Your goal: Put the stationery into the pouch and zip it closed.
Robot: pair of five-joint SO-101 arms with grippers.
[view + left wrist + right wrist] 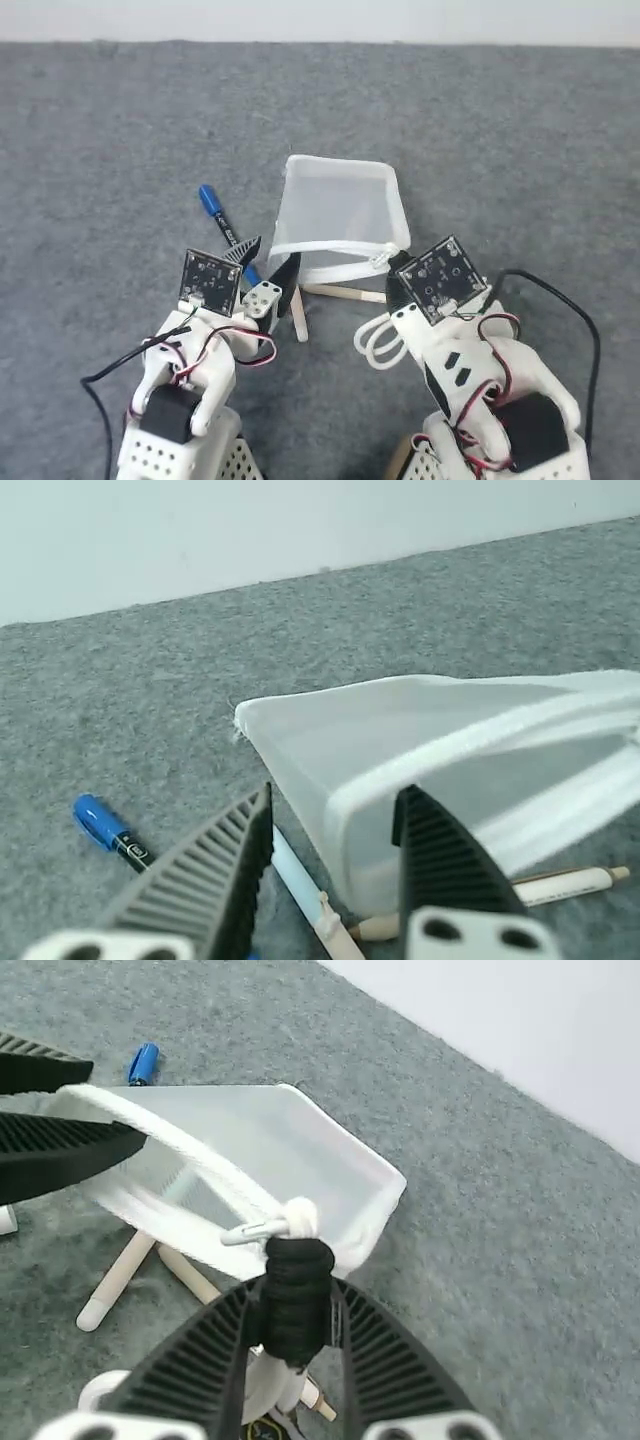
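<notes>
When looking down from the high view, find the white mesh pouch point(340, 215) lying on the grey mat point(100, 150), mouth turned toward both arms and gaping, zip not drawn across. At the pouch's mouth corner on the left arm's side: left gripper point(335, 815), fingers point(225, 860) spread wide, nothing clamped. From the left wrist view, the pouch's white zip band rises between those two ribbed fingers, contact with either one hard to tell. At the opposite mouth corner: right gripper point(295, 1310), pinched tight on the black zip pull point(297, 1280), with the metal slider point(250, 1231) and a white knot just beyond the fingertips, on the pouch's rim. Outside the pouch, on the mat: three pieces of stationery. Just before the pouch's mouth, between it and the arms: one pale pen point(298, 312) pointing away from the mouth, and a second pale pen point(345, 292) lying along the mouth, part of it tucked under the pouch's lower edge, their ends near each other by the corner on the left arm's side. Beside the pouch on that same side, apart from it: a blue-capped marker point(222, 222), cap end farther from the arms than the pouch's mouth, near end hidden beneath the left gripper.
</notes>
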